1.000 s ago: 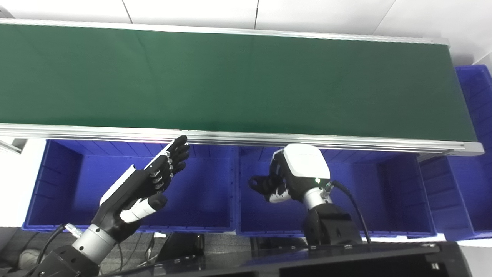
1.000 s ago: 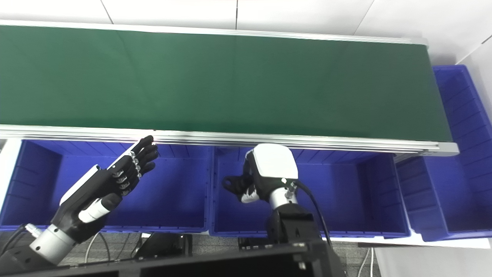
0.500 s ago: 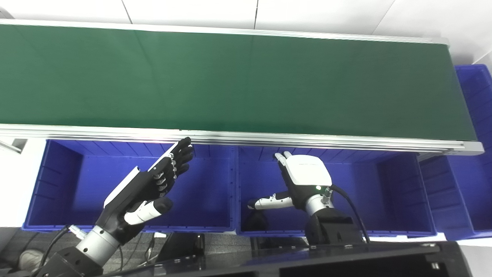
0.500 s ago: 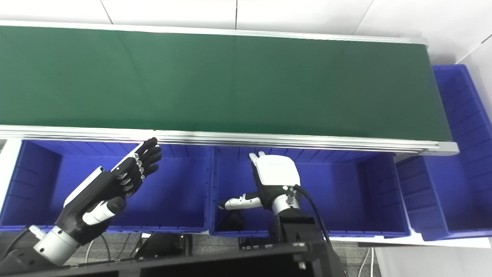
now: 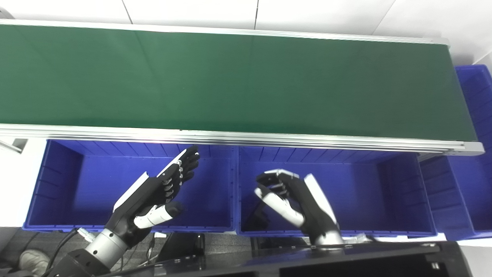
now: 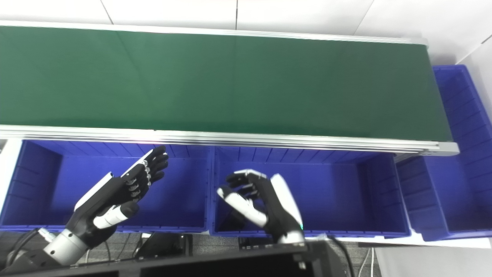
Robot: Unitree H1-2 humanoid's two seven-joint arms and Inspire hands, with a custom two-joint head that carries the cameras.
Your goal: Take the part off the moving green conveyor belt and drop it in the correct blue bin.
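Note:
The green conveyor belt (image 5: pixel 230 80) runs across the top and carries no part. My left hand (image 5: pixel 161 188) is open and empty, fingers straight, above the left blue bin (image 5: pixel 65 184). My right hand (image 5: pixel 296 200) is open with fingers loosely curled, palm turned left, above the front left of the middle blue bin (image 5: pixel 369 192). It holds nothing. A dark shape (image 5: pixel 258 217) lies on that bin's floor by the front wall, partly hidden by the thumb. It also shows in the right eye view (image 6: pixel 230 221).
A third blue bin (image 5: pixel 472 173) stands at the right end of the belt. The belt's metal rail (image 5: pixel 346 140) runs just behind the bins. A black console edge (image 5: pixel 346 261) crosses the bottom of the view.
My right hand was shut on a dark part, then opened and let it fall into the middle bin; it has since turned palm-left and drawn back. My left hand drifted slightly down and right.

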